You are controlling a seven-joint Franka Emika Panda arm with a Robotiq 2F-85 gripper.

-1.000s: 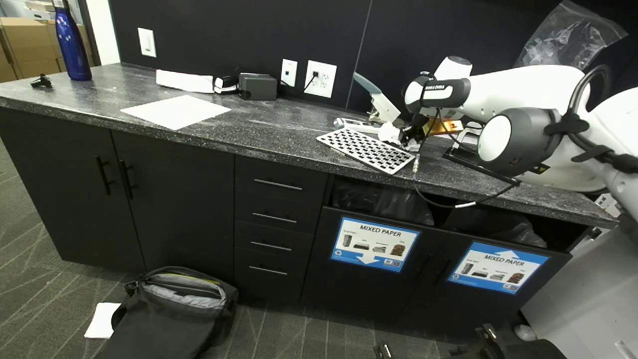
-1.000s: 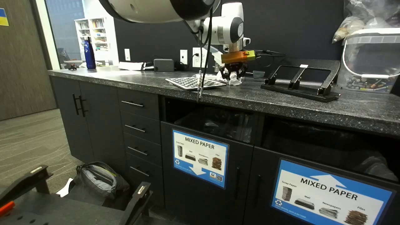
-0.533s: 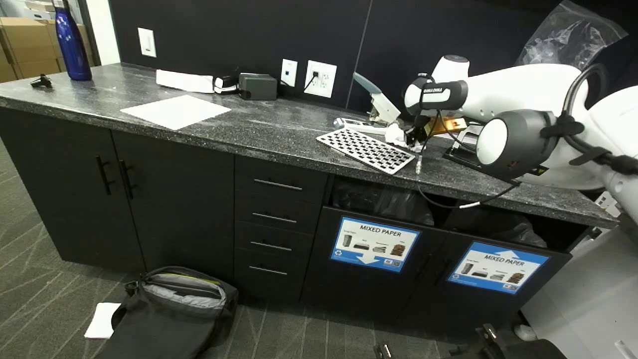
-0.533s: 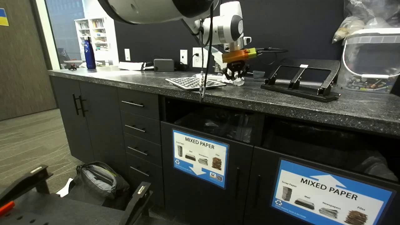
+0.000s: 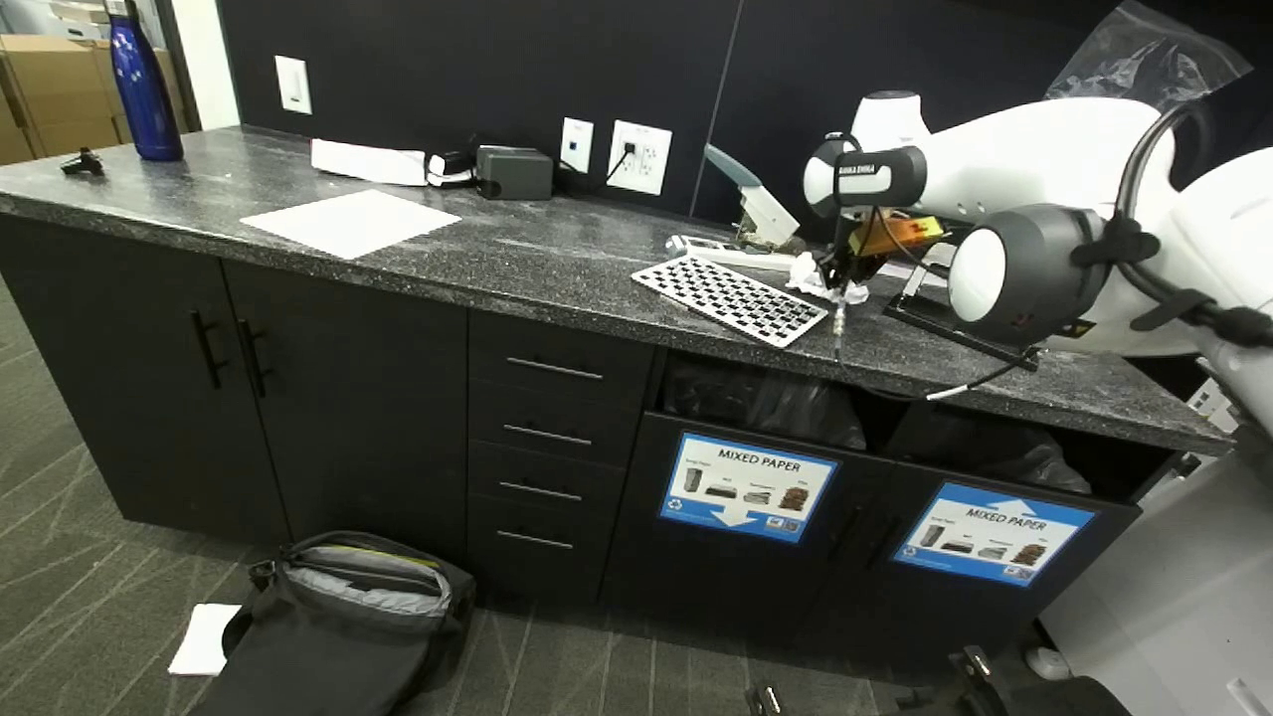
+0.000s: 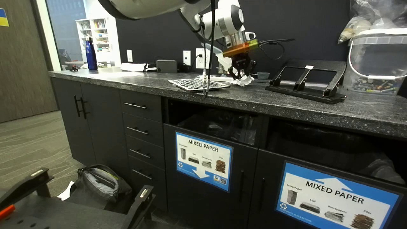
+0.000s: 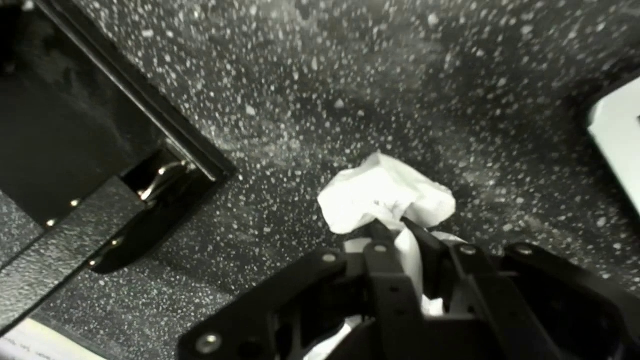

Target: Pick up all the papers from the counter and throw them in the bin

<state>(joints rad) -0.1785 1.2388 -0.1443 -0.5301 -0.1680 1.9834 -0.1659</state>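
Wrist view: fingers (image 7: 384,262), nearly together, held a paper (image 7: 380,195) (near a punch (image 7: 65,250)), back from the front edge of the counter (image 6: 375,109).

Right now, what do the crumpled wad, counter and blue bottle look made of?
Crumpled wad: probably thin, matte paper, given its creases.
Counter: stone or laminate, slightly shiny; the speckles fit either.
Blue bottle: glossy, perhaps painted metal; light glints on it.
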